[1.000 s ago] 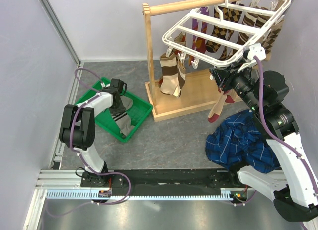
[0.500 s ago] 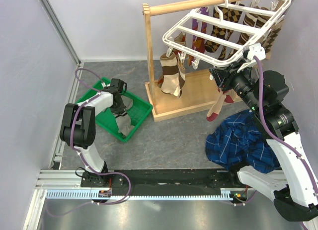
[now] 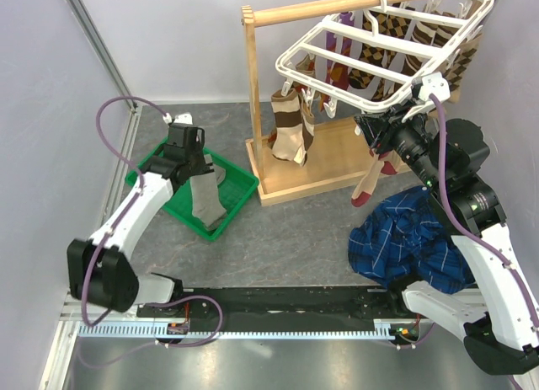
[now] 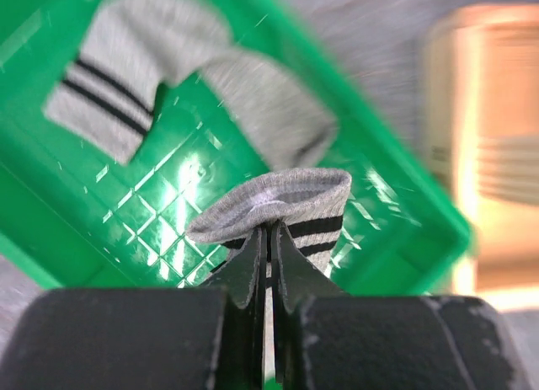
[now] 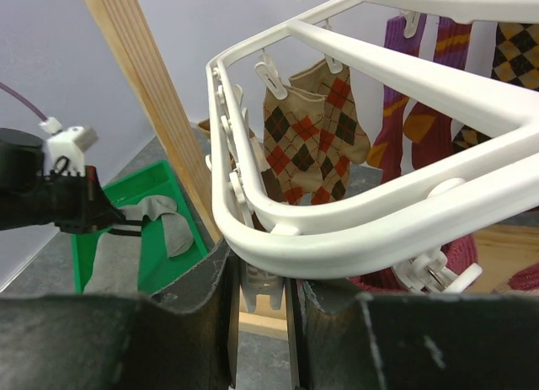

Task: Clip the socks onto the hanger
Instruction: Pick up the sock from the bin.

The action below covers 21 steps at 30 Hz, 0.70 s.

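Observation:
My left gripper (image 3: 192, 157) is shut on the striped cuff of a grey sock (image 3: 203, 200), which hangs from it over the green basket (image 3: 234, 211). In the left wrist view the cuff (image 4: 282, 195) bunches above the closed left gripper (image 4: 269, 232), and a second grey sock (image 4: 139, 57) lies in the basket below. My right gripper (image 3: 371, 129) is shut on a white clip (image 5: 266, 291) under the near rim of the white hanger (image 3: 379, 45). A tan and maroon sock (image 3: 290, 130) hangs from the hanger's left side.
The wooden rail stand (image 3: 252, 78) carries the hanger, with argyle socks (image 5: 316, 133) clipped at the back. A blue plaid cloth (image 3: 413, 247) lies on the table by the right arm. A maroon sock toe (image 3: 364, 194) dangles below the right gripper.
The left gripper has shut on the grey sock's cuff and risen up and back, lifting the sock from the basket floor. The right arm has not moved.

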Motion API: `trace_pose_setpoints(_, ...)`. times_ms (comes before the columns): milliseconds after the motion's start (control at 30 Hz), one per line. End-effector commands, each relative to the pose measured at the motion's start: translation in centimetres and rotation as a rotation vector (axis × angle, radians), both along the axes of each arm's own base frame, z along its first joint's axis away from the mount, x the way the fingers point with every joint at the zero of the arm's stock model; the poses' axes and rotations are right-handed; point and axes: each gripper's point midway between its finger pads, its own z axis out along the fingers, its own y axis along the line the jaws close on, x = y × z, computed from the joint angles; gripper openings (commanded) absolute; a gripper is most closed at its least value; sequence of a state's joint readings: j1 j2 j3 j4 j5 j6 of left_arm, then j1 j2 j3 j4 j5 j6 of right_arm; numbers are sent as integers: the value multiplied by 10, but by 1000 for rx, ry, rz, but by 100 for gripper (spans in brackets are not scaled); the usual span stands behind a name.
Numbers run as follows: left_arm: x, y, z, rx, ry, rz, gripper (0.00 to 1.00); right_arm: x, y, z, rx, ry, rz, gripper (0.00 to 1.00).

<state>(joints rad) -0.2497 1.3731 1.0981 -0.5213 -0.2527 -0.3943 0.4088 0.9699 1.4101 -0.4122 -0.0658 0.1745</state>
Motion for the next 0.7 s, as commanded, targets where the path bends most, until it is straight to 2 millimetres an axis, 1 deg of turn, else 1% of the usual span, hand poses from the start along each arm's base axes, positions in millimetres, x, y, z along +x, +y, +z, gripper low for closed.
trace_pose_setpoints(0,-6,-18,70,51,-204,-188,2,2,-3,-9,-53,32,-10,0)
trace_pose_setpoints(33,-9,-25,79,50,-231,-223,2,2,-2,-10,-55,32,-7,0)
trace_pose_setpoints(67,-13,-35,90,53,-265,-269,2,2,-2,-10,-57,33,-7,0)
trace_pose_setpoints(100,-18,-40,106,69,-314,-314,2,2,-2,-10,-58,31,-5,0)
trace_pose_setpoints(133,-23,-47,115,72,-344,-350,2,2,-1,-11,-59,34,-2,0)
trace_pose_setpoints(167,-29,-61,125,72,-378,-405,2,2,-2,-10,-60,32,-2,0)
trace_pose_setpoints(200,-33,-66,136,92,-410,-449,2,2,-2,-11,-61,33,-2,0)
trace_pose_setpoints(233,-43,-79,148,82,-448,-506,2,2,-1,-11,-63,34,1,0)
trace_pose_setpoints(267,-48,-85,156,81,-470,-539,2,2,0,-11,-63,34,3,0)
trace_pose_setpoints(300,-53,-91,169,85,-509,-577,2,2,0,-11,-61,33,6,0)
trace_pose_setpoints(367,-68,-109,184,64,-559,-673,2,2,1,-11,-60,33,10,0)
trace_pose_setpoints(400,-72,-114,197,50,-592,-696,2,1,2,-8,-59,26,16,0)
trace_pose_setpoints(433,-80,-124,202,25,-604,-747,2,0,2,-9,-61,27,21,0)
trace_pose_setpoints(467,-84,-130,208,10,-617,-772,2,0,2,-7,-63,23,22,0)
trace_pose_setpoints(500,-90,-139,219,-21,-641,-811,2,-1,2,-6,-64,18,24,0)
trace_pose_setpoints(533,-98,-151,223,-41,-648,-855,2,-2,2,-6,-65,16,30,0)
trace_pose_setpoints(567,-100,-159,224,-49,-646,-881,2,-2,3,-5,-68,12,34,0)
trace_pose_setpoints(600,-104,-168,232,-62,-661,-905,2,-2,4,-6,-70,13,40,0)
trace_pose_setpoints(633,-112,-180,237,-76,-672,-946,2,-4,6,-4,-71,7,53,0)
trace_pose_setpoints(667,-112,-190,235,-82,-664,-968,2,-4,7,-6,-75,8,63,0)
